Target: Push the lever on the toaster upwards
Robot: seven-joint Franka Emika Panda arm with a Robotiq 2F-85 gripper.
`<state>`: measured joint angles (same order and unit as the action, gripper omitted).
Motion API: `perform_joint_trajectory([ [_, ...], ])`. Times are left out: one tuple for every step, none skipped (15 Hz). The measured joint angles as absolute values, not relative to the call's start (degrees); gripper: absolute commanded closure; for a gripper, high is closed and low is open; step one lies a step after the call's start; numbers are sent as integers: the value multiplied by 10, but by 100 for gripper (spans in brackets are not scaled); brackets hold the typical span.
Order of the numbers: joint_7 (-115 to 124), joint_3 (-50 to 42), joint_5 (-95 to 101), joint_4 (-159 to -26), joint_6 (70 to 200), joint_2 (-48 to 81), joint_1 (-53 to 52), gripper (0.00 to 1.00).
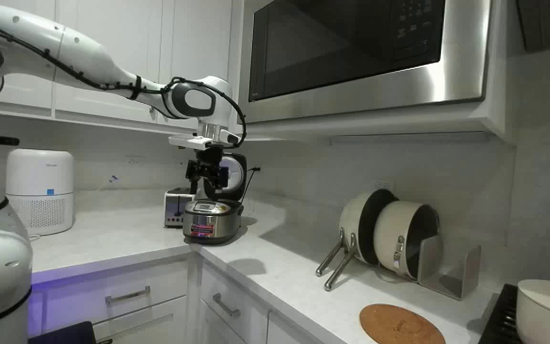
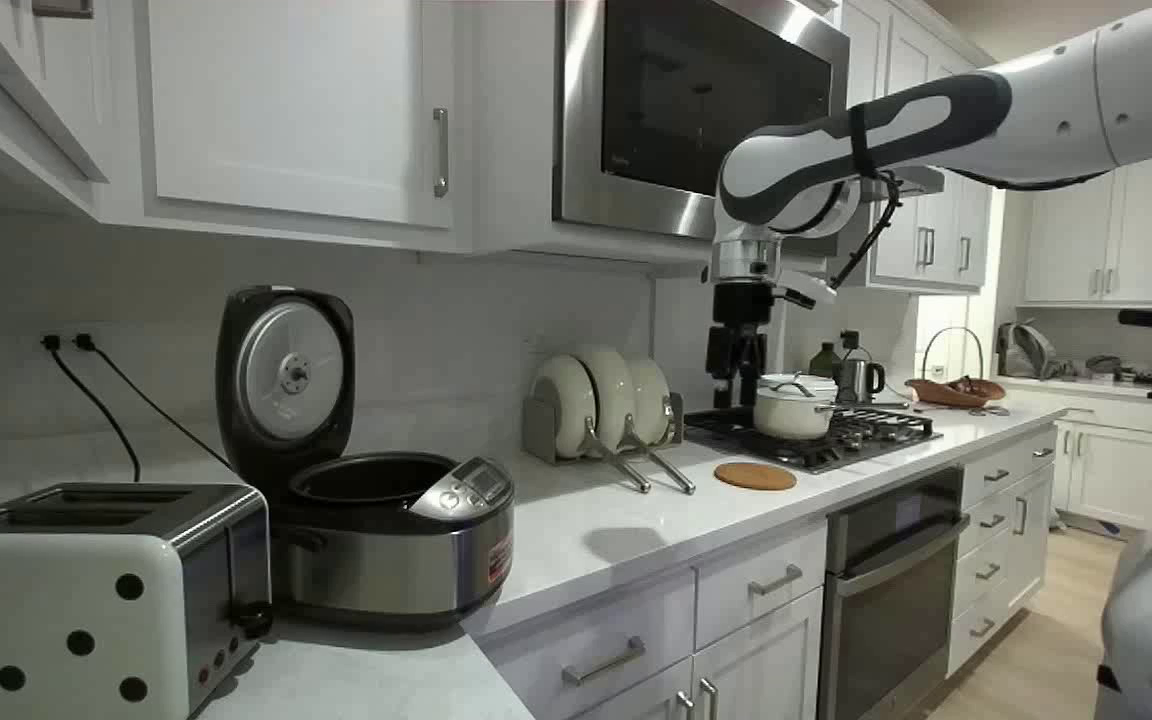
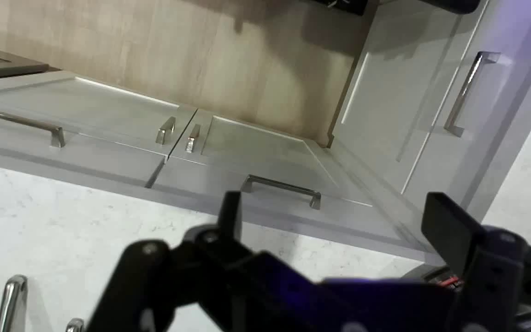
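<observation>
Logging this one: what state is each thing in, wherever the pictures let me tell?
Gripper: open, holding nothing
Toaster: lever down
Rice cooker: lid standing open
Microwave: shut
Oven: shut
Drawers: shut
Upper cabinets: shut
Pot: covered
Pans: standing on edge

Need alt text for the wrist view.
Open, empty gripper seen from above, over a white counter. Beyond the counter's edge are drawers with metal handles and wood floor; pan handles at lower left, part of the cooker at lower right.
</observation>
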<state>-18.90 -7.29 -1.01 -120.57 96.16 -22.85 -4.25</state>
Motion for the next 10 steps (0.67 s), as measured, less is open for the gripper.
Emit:
perform_joint_trajectory([
  [-189, -73, -10, -1206, 962, -228, -42, 0],
  [-189, -73, -10, -1206, 962, -228, -42, 0],
  [-189, -73, -10, -1206, 962, -228, -42, 0],
  [-189, -73, -10, -1206, 962, -228, -42, 0],
  [-189, -72, -10, -1206, 962, -228, -42, 0],
  [-189, -67, -10, -1206, 962, -228, -43, 0],
  [-189, -59, -10, -1207, 962, -228, -44, 0],
  [-189, -50, -10, -1207, 962, -228, -46, 0],
  [-189, -39, -11, -1208, 962, -228, -52, 0],
  [-189, -27, -13, -1209, 962, -228, -60, 0],
])
